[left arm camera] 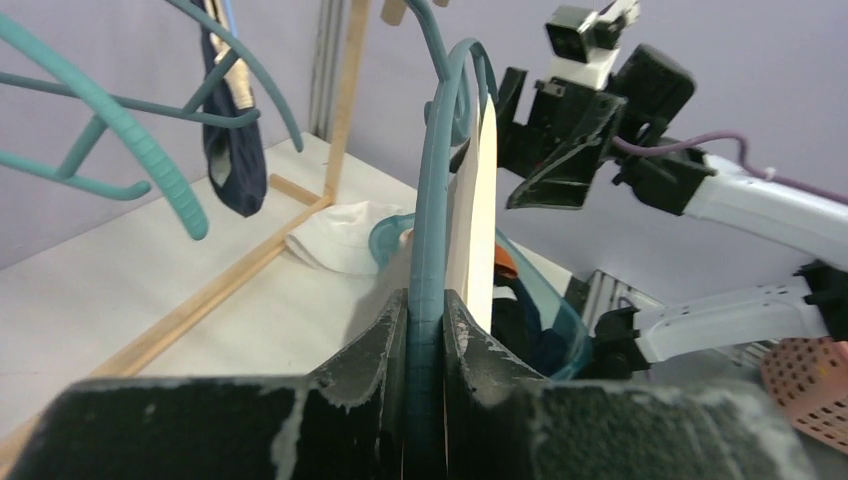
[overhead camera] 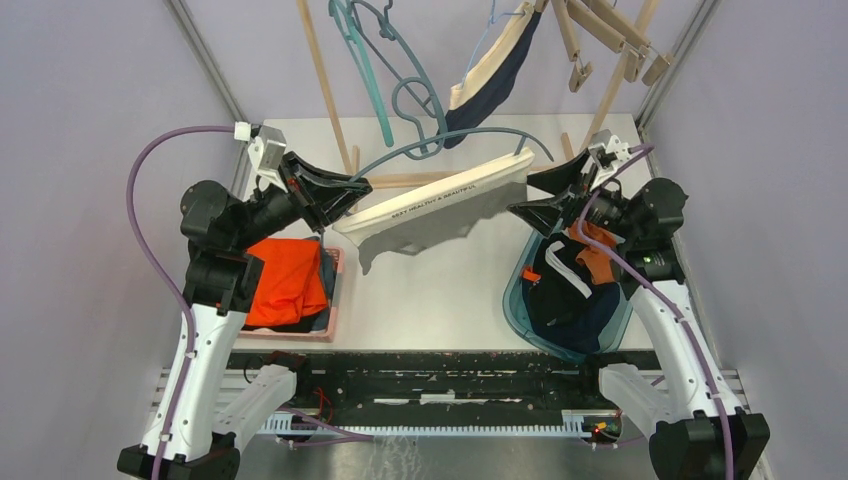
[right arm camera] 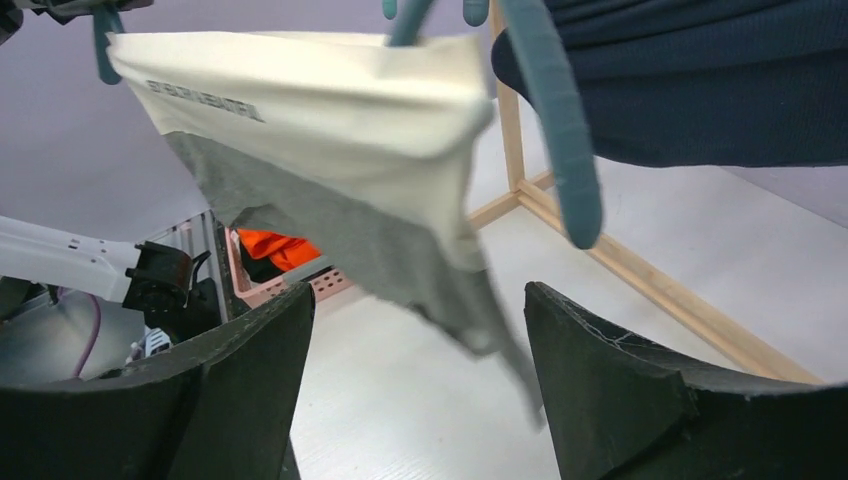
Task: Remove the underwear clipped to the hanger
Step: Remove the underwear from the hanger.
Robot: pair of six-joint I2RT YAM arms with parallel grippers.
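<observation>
On the left, the left gripper (overhead camera: 350, 192) is clamped on the teal hanger (left arm camera: 430, 180). The grey pair (overhead camera: 440, 200) with the cream waistband hangs along it over mid-table, not yet freed. Farther back a navy pair (overhead camera: 500, 70) hangs on its own hanger. On the right, the right gripper (overhead camera: 540, 195) stands wide open beside the waistband's end, gripping nothing. The removed pairs (overhead camera: 560, 290) lie in the blue bin (overhead camera: 515, 300).

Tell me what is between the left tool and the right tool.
The cream-banded grey underwear on a teal hanger spans the gap in the top view, from the left tool, shut on the hanger, toward the open right tool.
</observation>
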